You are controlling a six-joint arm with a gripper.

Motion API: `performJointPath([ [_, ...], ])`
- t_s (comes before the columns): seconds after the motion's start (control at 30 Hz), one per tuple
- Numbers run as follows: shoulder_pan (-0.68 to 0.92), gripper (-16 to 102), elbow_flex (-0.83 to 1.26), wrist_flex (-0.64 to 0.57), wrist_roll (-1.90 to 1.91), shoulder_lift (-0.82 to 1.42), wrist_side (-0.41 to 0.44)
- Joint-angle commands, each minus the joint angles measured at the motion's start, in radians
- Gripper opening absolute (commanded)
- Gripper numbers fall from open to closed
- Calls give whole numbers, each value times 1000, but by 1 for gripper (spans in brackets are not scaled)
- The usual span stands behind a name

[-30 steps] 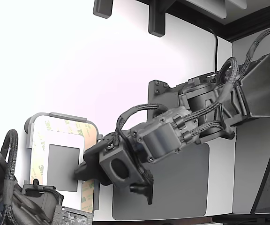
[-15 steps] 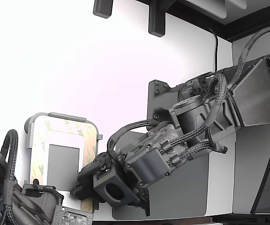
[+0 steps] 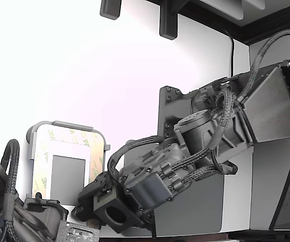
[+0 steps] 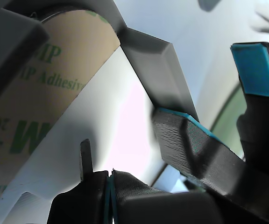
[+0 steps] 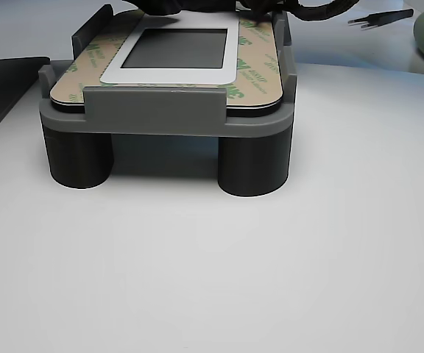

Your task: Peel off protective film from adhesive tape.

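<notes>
Dark grey gripper [image 3: 87, 206] low at plate corner, blue-padded jaws closed together, holding nothing. Pale yellow-tan 3M-printed liner strip [image 3: 95, 154] lies flat on white plate [image 5: 230, 72] in grey plastic fixture [image 5: 153, 118]. Risk: pads may land beside the liner edge, missing it or nudging plate

Fixture walls [image 5: 153, 110] hem the plate [image 5: 171, 73]; table [image 5: 219, 272] open.

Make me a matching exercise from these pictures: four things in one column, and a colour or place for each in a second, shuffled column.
Things:
1. protective film
2. fixture frame
3. gripper
4. dark mat

Descriptions:
A. under the arm in the exterior view
B. tan with green print
C. stands on round legs
D. at the plate's corner nearest the arm

Pairs: 1-B, 2-C, 3-D, 4-A
</notes>
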Motion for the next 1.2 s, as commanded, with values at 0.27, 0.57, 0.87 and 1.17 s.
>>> performJointPath([
  [0.27, 15, -11, -41, 18, -31, 11, 11],
  [0.57, 17, -11, -40, 11, -55, 0, 18],
  [0.87, 17, -11, -44, 14, -55, -2, 18],
  [1.17, 17, -11, -35, 2, -49, 0, 12],
])
